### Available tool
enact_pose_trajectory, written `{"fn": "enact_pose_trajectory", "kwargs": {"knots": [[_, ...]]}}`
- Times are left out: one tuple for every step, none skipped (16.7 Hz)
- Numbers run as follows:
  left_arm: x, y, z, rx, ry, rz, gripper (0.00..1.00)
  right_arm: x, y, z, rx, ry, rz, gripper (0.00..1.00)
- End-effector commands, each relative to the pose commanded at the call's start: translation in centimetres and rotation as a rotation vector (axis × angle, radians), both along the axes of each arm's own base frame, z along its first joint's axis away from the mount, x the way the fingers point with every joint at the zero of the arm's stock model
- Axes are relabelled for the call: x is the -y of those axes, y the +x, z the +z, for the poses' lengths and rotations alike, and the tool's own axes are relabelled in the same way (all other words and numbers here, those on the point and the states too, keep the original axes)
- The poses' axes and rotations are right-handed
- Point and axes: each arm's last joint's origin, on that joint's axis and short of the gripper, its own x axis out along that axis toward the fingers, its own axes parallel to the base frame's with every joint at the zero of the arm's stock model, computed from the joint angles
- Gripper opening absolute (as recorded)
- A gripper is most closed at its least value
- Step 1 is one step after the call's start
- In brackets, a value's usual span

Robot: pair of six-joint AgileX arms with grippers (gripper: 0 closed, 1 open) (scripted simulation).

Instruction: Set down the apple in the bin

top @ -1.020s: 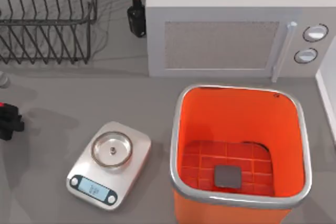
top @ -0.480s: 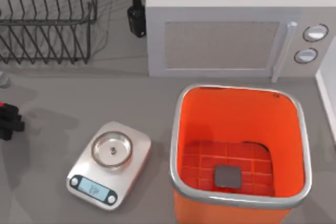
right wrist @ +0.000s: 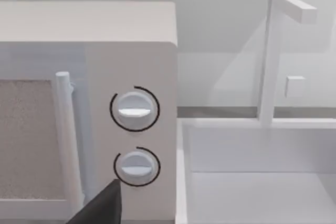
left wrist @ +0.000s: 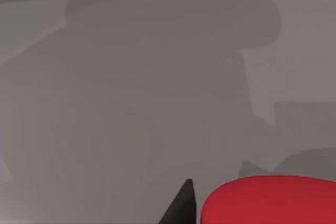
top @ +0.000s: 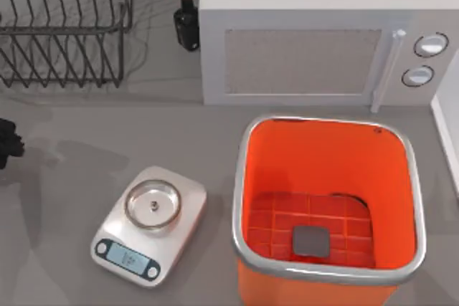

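At the far left edge of the top view, about mid-height, the left gripper [top: 6,145] shows as a dark shape above the grey table [top: 86,141]. In its wrist view a dark fingertip [left wrist: 181,205] pokes up at the bottom edge, and just beside it sits the rounded red top of the apple [left wrist: 270,200], pressed close to that finger. The second finger is out of sight, so I cannot tell how wide the fingers stand or whether they truly clamp the fruit.

The bin [top: 326,130] fills the lower right of the top view, bright orange with a silvery rim, and on its gridded floor lies a dark grey square [top: 310,240]. It stands well apart from the left gripper.

Between them, lower left of centre, rests a kitchen scale [top: 149,226]. Along the top run a wire dish rack [top: 64,26], a dark bottle [top: 187,19] with a red cap, and a white microwave [top: 315,34].

In the right wrist view a dark fingertip [right wrist: 100,208] of the right arm sits near the microwave's dials [right wrist: 134,109].
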Motion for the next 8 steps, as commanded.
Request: {"fn": "enact_pose_trajectory", "kwargs": {"knots": [[0.0, 0.1, 1.2, -0.009, -0.003, 0.001, 0.00, 0.0, 0.0, 0.0, 0.000, 0.000, 0.000, 1.00], [0.0, 0.1, 2.4, -0.026, -0.008, 0.001, 0.00, 0.0, 0.0, 0.0, 0.000, 0.000, 0.000, 1.00], [0.0, -0.1, 3.7, -0.045, -0.013, 0.002, 0.00, 0.0, 0.0, 0.0, 0.000, 0.000, 0.000, 1.00], [0.0, -0.2, 5.0, -0.054, -0.016, 0.003, 0.00, 0.0, 0.0, 0.0, 0.000, 0.000, 0.000, 1.00], [0.1, -0.4, 6.5, -0.054, -0.015, 0.003, 0.00, 0.0, 0.0, 0.0, 0.000, 0.000, 0.000, 1.00], [0.1, -0.5, 7.9, -0.047, -0.013, 0.004, 0.00, 0.0, 0.0, 0.0, 0.000, 0.000, 0.000, 1.00], [0.2, -0.8, 9.1, -0.036, -0.009, 0.004, 0.00, 0.0, 0.0, 0.0, 0.000, 0.000, 0.000, 1.00], [0.3, -1.0, 10.2, -0.024, -0.005, 0.004, 0.00, 0.0, 0.0, 0.0, 0.000, 0.000, 0.000, 1.00]]}}
